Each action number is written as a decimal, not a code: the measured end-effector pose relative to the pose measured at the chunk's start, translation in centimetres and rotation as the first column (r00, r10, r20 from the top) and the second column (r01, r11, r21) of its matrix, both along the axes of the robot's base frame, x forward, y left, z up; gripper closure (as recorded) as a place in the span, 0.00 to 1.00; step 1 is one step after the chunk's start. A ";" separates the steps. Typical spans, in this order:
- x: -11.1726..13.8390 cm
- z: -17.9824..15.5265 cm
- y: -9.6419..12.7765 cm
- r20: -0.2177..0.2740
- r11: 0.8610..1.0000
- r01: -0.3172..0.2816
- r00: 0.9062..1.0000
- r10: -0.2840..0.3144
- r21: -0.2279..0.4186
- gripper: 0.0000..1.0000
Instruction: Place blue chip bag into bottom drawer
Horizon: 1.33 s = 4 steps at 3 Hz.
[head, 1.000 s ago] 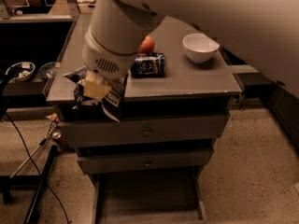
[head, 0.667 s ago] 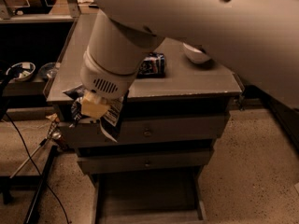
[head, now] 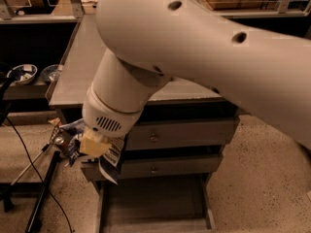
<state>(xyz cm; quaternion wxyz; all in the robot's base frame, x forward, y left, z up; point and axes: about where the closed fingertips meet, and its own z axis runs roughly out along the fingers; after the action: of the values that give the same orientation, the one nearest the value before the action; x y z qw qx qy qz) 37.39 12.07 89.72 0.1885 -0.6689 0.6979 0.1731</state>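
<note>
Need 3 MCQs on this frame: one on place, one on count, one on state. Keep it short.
1. Where is the blue chip bag?
A. on the countertop
B. at the tool, by the cabinet's left front edge
C. inside a drawer

2. How many knobs show?
A. one
B. two
C. four

3. The bottom drawer is:
A. pulled open
B. shut
C. removed

Key:
1. B: the bag hangs from the tool, off any surface.
2. B: two round knobs show, one above the other.
3. A: its tray juts out below the fronts.
</note>
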 end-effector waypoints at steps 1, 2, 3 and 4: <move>-0.3 -0.1 0.1 -0.009 1.000 -0.001 1.000 0.001 0.003 1.00; -0.3 -1.8 0.5 -0.036 1.000 0.007 0.999 -0.006 0.028 1.00; -0.9 -5.5 0.6 -0.088 0.999 0.035 0.996 -0.031 0.041 1.00; -2.0 -9.3 0.2 -0.150 0.996 0.082 0.986 -0.074 0.045 1.00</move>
<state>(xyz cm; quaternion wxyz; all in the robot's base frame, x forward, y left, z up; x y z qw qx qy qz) 35.39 12.24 80.45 0.1597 -0.6214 0.7309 0.2327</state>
